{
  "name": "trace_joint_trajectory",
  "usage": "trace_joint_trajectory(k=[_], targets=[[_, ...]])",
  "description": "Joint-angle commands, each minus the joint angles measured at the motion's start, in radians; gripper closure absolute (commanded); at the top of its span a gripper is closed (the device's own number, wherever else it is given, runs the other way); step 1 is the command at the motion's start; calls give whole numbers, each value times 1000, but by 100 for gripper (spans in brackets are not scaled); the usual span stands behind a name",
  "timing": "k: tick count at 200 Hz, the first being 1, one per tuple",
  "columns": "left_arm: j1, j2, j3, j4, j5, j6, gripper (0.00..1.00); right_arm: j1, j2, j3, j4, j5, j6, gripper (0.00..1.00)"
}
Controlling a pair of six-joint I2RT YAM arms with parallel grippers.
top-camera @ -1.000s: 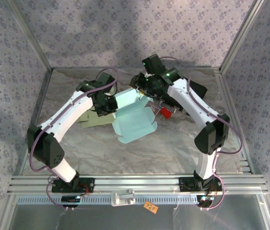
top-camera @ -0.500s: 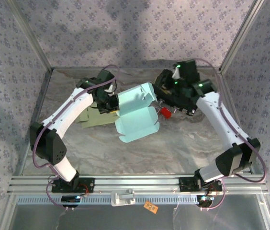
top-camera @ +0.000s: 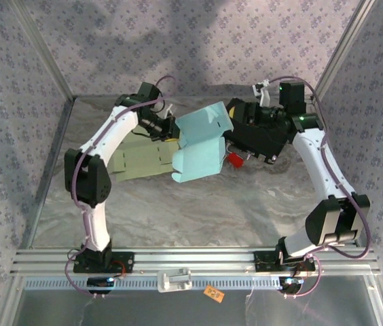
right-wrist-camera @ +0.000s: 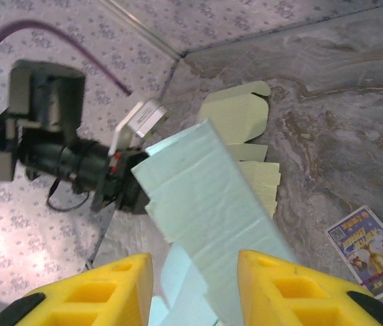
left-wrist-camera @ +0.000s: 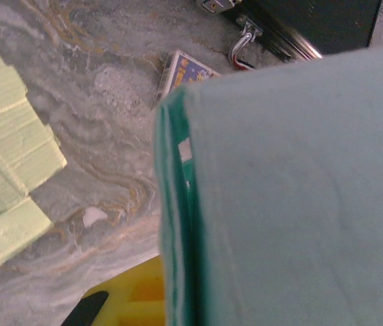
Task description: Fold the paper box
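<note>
Pinching the pale teal paper box (top-camera: pixel 202 142) by its left edge with the left end effector (top-camera: pixel 170 129), pressed together, raised off the grey marbled table (top-camera: pixel 178 210), probably to free the flaps. Flanking one panel with the right end effector (right-wrist-camera: pixel 195 285), yellow fingers (right-wrist-camera: pixel 96 292) spread, not yet gripping. Seen from right wrist: crease lines; from above: pale green flat card blanks (top-camera: pixel 140 159) alongside

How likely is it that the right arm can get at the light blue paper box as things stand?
Likely yes: the right gripper stands open with the paper box just ahead of its gap, nothing between. The left gripper holds the opposite side, clear of it.
</note>
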Motion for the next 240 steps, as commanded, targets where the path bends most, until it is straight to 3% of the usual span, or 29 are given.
trace_joint_trajectory(k=[1, 20, 58, 93, 160, 240], targets=[[7, 39, 93, -32, 82, 81, 100, 3, 33, 13, 40, -71, -73, 60], [7, 61, 126, -37, 100, 86, 100, 14, 53, 45, -64, -7, -167, 60], [7, 64, 120, -44, 123, 94, 100, -30, 26, 7, -28, 42, -166, 59], [7, 60, 80, -23, 126, 93, 100, -18, 69, 37, -62, -5, -214, 57], [-2, 60, 89, -28, 126, 86, 100, 34, 126, 135, -118, 18, -249, 56], [-33, 45, 114, -64, 75, 72, 100, 156, 144, 214, -272, 363, -363, 61]])
